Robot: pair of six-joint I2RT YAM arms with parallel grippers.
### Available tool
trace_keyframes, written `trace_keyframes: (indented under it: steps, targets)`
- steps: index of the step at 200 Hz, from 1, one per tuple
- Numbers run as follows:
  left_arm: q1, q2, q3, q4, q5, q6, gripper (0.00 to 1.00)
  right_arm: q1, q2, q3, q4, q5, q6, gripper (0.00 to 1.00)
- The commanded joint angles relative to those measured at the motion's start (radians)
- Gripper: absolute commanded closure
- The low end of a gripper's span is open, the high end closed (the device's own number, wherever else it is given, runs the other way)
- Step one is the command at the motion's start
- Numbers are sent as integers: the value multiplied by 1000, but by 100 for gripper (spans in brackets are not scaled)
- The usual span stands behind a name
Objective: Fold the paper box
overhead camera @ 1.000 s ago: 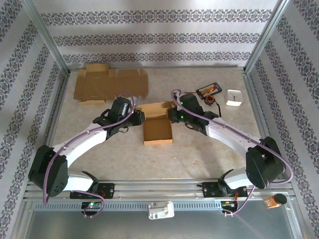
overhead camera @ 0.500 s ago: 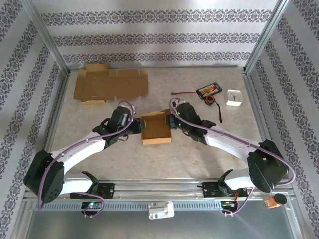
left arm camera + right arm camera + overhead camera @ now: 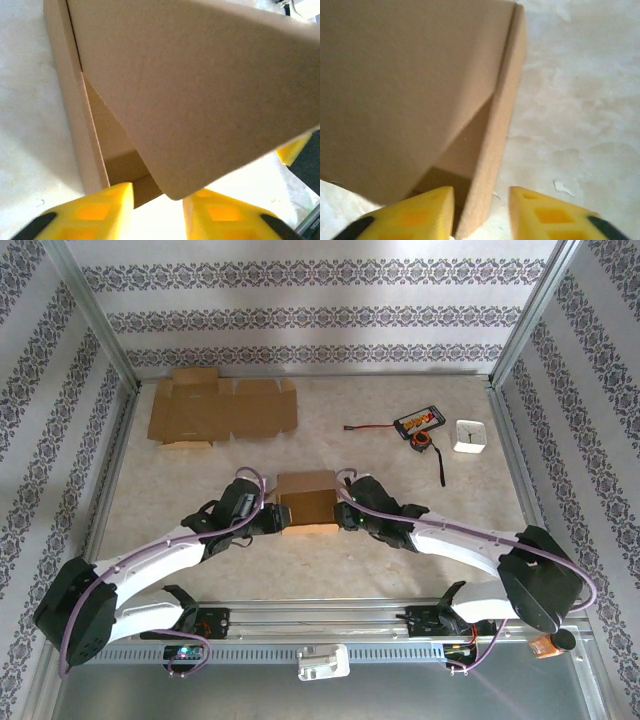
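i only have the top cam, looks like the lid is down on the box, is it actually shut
Observer: No. In the left wrist view the lid slants over the box, with a dark wedge of gap under it.
Operator: right fingers pinching anything
Observer: No. The right gripper is open, the near end of the side wall between its fingers with a gap on one side.
Operator: and left
Observer: The left gripper is open too, the lid's corner just above its gap.

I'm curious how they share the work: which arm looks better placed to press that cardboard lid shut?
Probably the left. The lid hangs with its loose corner just ahead of the left claw. The right claw straddles a side wall of the box, so it seems better suited to steadying.
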Motion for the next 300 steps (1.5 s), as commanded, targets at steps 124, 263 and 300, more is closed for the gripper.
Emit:
trace_keyframes:
  steps: [124,263,300]
  targets:
    - [-128,-473,91,-307,-188,-96,56,-10,-601,72,-295,-8,6,22]
    - [321,-21,240,-78,274,-268,55,-389,204,710,-636,-674,40,35]
    - [319,81,184,126,382,-301,43,-328,277,666,-555,-712,75,42]
